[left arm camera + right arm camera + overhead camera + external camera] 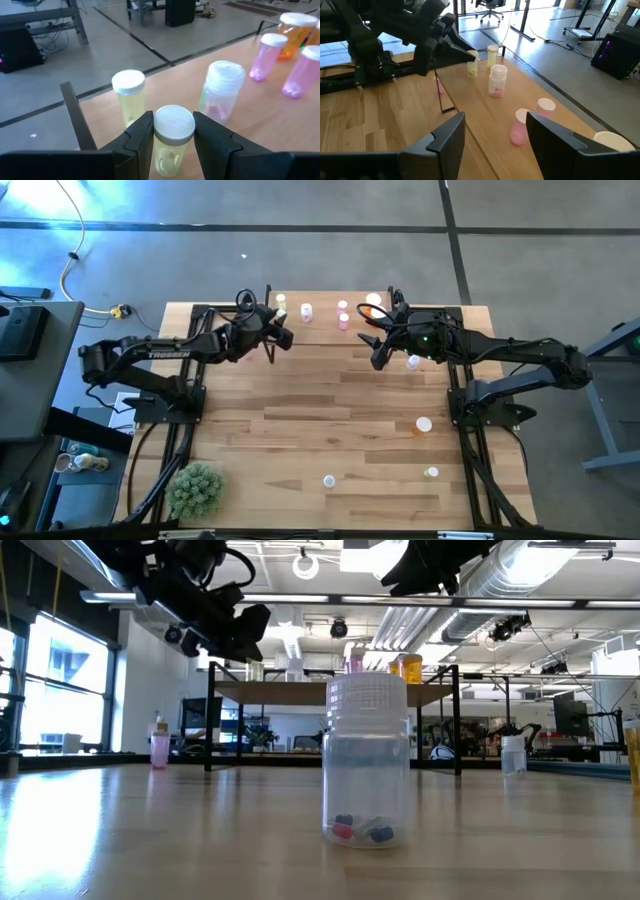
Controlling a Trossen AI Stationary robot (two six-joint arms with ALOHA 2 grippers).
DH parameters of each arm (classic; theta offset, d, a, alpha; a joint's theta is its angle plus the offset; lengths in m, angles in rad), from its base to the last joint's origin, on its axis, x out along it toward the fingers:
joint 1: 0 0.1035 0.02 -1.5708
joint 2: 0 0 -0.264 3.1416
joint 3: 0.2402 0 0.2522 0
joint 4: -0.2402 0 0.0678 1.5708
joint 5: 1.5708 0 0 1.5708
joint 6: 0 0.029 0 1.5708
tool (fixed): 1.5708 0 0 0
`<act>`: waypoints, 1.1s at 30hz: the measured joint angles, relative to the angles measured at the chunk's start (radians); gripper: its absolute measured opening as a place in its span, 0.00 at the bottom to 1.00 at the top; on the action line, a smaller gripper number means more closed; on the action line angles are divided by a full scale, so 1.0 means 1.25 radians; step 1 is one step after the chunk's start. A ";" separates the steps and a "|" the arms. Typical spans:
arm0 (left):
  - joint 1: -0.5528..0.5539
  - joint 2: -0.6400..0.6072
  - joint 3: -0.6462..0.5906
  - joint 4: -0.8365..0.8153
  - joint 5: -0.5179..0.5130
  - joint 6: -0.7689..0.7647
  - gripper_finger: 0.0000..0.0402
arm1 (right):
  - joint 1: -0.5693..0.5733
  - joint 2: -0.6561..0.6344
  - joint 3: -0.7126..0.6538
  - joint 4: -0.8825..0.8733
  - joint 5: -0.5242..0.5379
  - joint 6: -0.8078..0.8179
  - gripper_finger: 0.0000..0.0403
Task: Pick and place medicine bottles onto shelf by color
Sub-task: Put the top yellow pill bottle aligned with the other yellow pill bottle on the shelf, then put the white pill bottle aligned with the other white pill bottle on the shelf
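Nearest the low camera, near the table's (300, 410) front edge: a clear bottle (366, 762). Over the shelf's (485, 112) left end: left gripper (172, 132) clamped on a yellow-green bottle (171, 142). Above the shelf's right part: right gripper (495, 135), fingers spread, empty.

I see my left gripper (172, 137) has matt black plastic fingers (140, 137). Between them sits a yellow-green bottle (170, 150) of see-through plastic, with a ribbed white plastic cap. Just past the fingers stands a clear bottle (221, 95), smooth and a bit shiny. The shelf (485, 125) has a smooth light wood top. The table (330, 430) is striped wood with a soft shine.
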 joint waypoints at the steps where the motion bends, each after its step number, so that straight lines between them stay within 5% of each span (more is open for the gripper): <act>1: 0.000 0.001 0.000 0.001 -0.001 -0.001 0.29 | 0.000 0.000 0.000 0.000 0.000 0.000 0.50; 20: 0.000 0.005 0.000 0.002 -0.006 -0.012 0.30 | 0.000 0.000 0.000 0.000 0.000 0.000 0.50; 33: 0.000 0.005 0.000 0.024 -0.009 0.003 0.45 | 0.000 0.000 0.000 0.000 0.000 0.000 0.50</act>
